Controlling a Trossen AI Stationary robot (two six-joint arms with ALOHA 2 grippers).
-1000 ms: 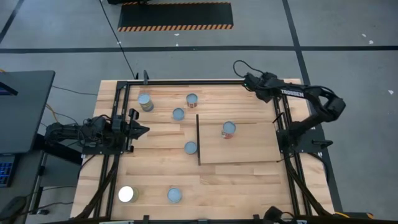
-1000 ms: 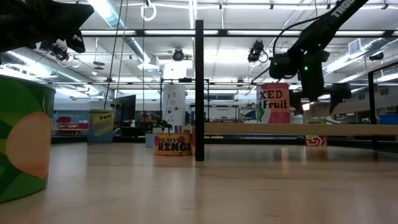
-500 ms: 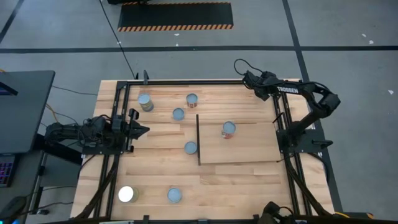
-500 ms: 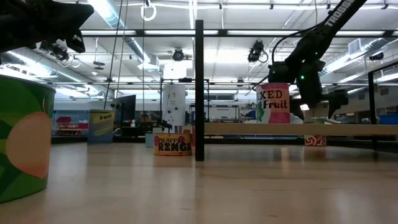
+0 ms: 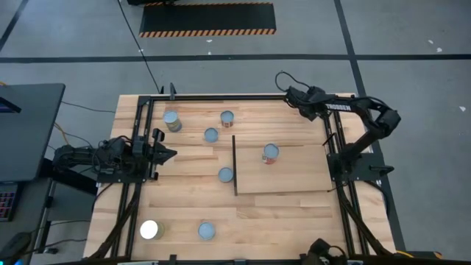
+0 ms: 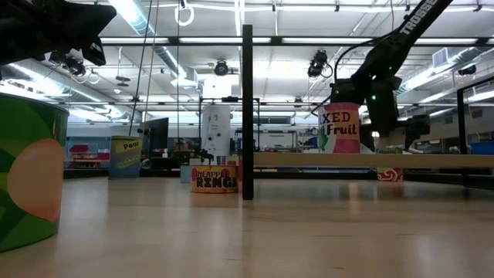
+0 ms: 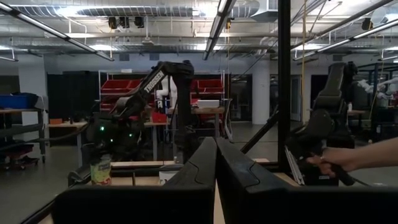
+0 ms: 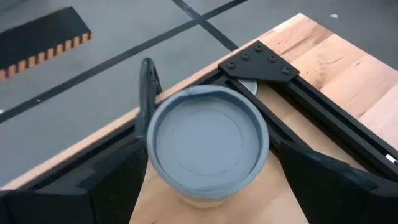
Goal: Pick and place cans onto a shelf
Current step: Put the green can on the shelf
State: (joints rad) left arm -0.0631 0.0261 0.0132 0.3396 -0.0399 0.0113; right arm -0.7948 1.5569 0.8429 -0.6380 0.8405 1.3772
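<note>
Tabletop (image 5: 184,221), planked wood, ringed by a dark frame (image 5: 221,96). On its right half lies the shelf (image 5: 287,177), a pale panel with a dark upright strip along its left edge.

Right arm reaches to the far right corner of the table. Right gripper (image 8: 205,155): fingers spread wide on either side of a can (image 8: 206,138), not closed on it as far as the wrist view shows. The can stands upright just inside the frame corner, grey top facing the camera.

Left arm waits at the left edge, mid-table. Left gripper (image 7: 216,180): fingers pressed together, holding nothing.

One can (image 5: 271,152) already stands on the shelf, near its far edge. Six more (image 5: 211,135) lie scattered over the left and near table, one with a glaring white top (image 5: 149,230).

Judgement: step in hand is the grasp at the corner. Centre the fingers on the can's widest line, come low enough to catch the side wall, and close evenly. The frame corner is close; lift straight up before swinging toward the shelf.
</note>
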